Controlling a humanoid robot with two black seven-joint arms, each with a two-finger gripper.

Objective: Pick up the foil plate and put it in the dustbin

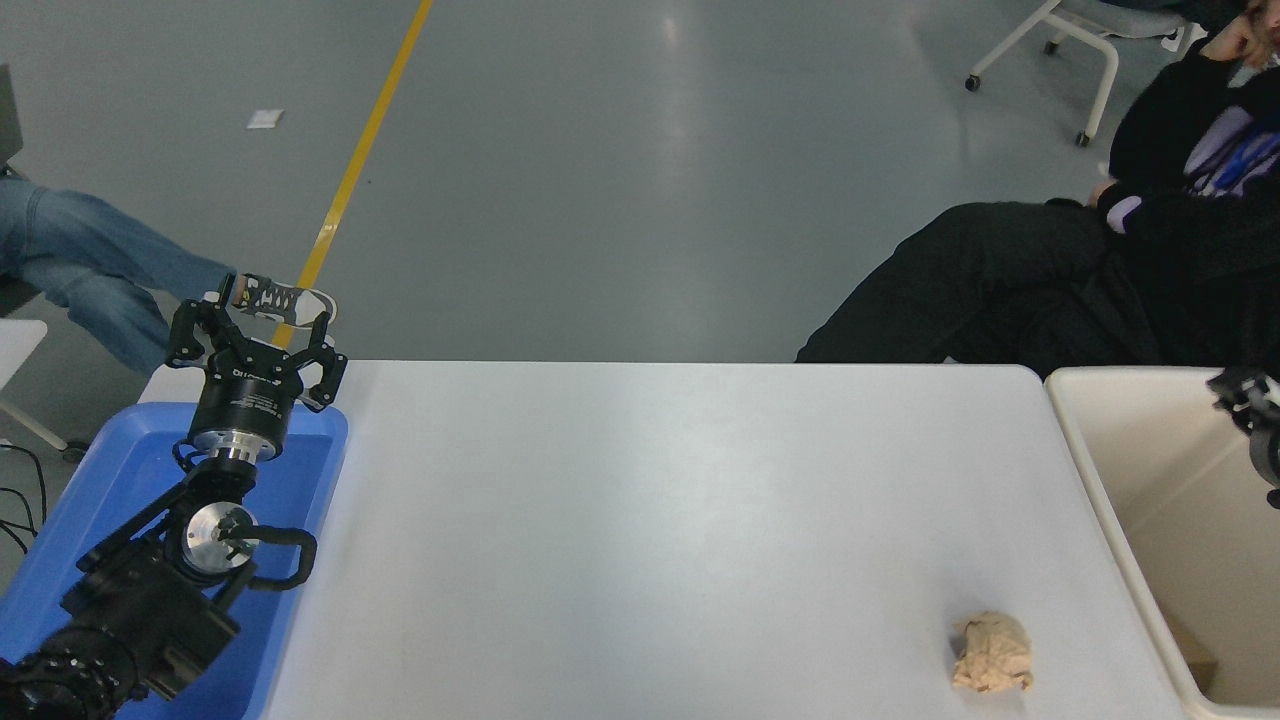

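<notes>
Though the task names a foil plate, none is in view now; likely inside the bin (1150, 470), unseen. Foil would be light, crushable, best pinched at a rim. One bin, one paper ball (991, 652), one blue tray (120, 470). Right gripper (1255, 420) at the edge, opening unclear; left gripper (255, 330) parked, spread wide.
</notes>
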